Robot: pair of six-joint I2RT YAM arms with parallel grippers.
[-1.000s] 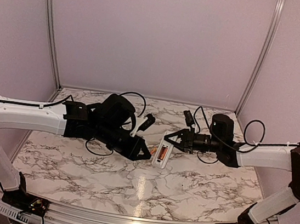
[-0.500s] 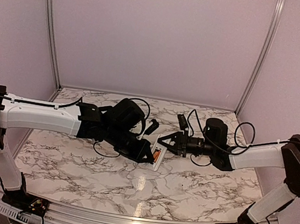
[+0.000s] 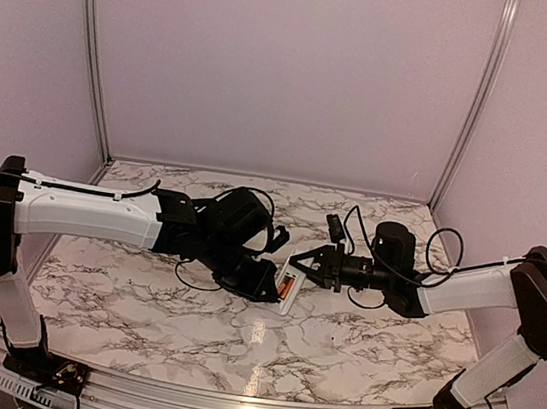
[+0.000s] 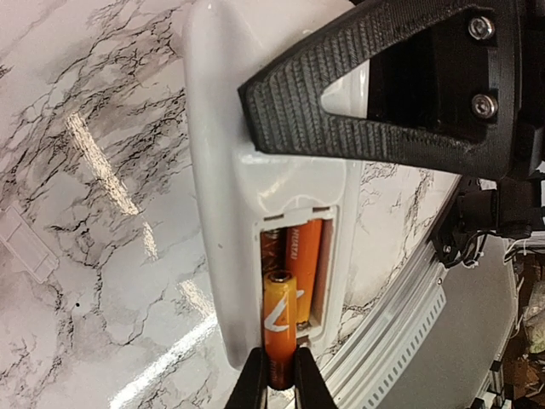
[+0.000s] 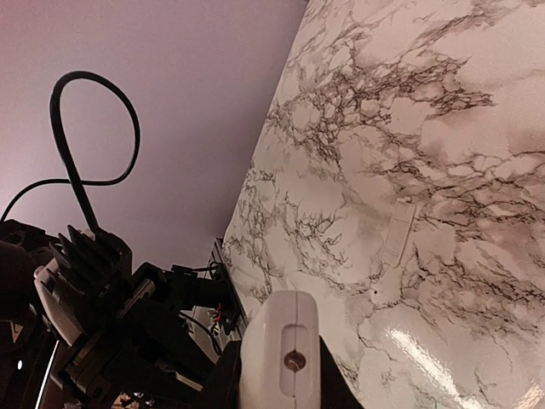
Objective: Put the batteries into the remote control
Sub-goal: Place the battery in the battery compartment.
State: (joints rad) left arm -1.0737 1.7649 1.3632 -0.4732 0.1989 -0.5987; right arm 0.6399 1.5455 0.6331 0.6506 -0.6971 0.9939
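Observation:
The white remote control [image 3: 290, 295] hangs tilted above the table's middle, its upper end clamped in my right gripper [image 3: 300, 264], which is shut on it. In the right wrist view the remote control [image 5: 281, 358] shows end-on between that gripper's [image 5: 278, 375] black fingers. Its battery recess is uncovered in the left wrist view. One orange battery [image 4: 306, 256] lies in the far slot. My left gripper [image 4: 279, 366] is shut on a second orange battery [image 4: 279, 315], whose free end rests at the mouth of the near slot. The right gripper's black finger [image 4: 366, 94] crosses the remote control [image 4: 221, 204].
A small white battery cover [image 5: 397, 232] lies flat on the marble table, also seen as a pale battery cover [image 4: 25, 243] in the left wrist view. The table's metal front rail [image 4: 400, 298] runs below the remote. Black cables loop by both wrists.
Both arms have drawn in toward the table's middle. The right gripper carried the remote left, and the left gripper brought its battery up to the open recess.

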